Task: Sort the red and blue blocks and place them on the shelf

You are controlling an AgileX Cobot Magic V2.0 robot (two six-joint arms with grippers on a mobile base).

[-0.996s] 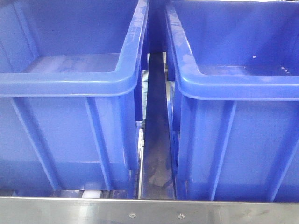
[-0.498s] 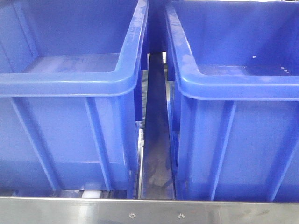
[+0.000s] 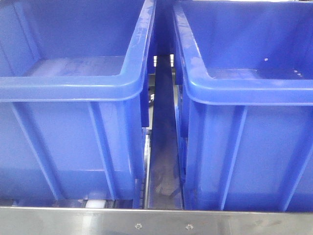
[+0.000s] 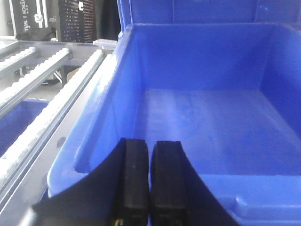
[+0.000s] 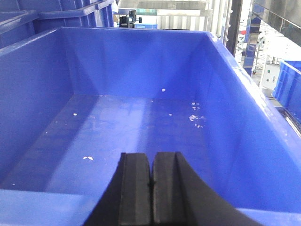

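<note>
From your front camera you see two big blue bins side by side, the left bin (image 3: 73, 88) at 9 o'clock and the right bin (image 3: 244, 93) at 3 o'clock, with a narrow steel channel (image 3: 164, 161) running between them toward 12 o'clock. They sit on the shelf (image 3: 156, 223), whose steel front rail crosses the bottom edge at 6 o'clock. On the left wrist camera, your left gripper (image 4: 150, 181) sits at 6 o'clock above the near rim of a blue bin (image 4: 211, 127), its two black fingers pressed almost together with nothing between them; white roller tracks (image 4: 42, 117) run off toward 10 o'clock. On the right wrist camera, your right gripper (image 5: 150, 183) is likewise closed and empty at 6 o'clock, looking into a bin (image 5: 141, 122) whose floor carries only small white flecks (image 5: 195, 117). Neither the red nor the blue block shows in any view.
</note>
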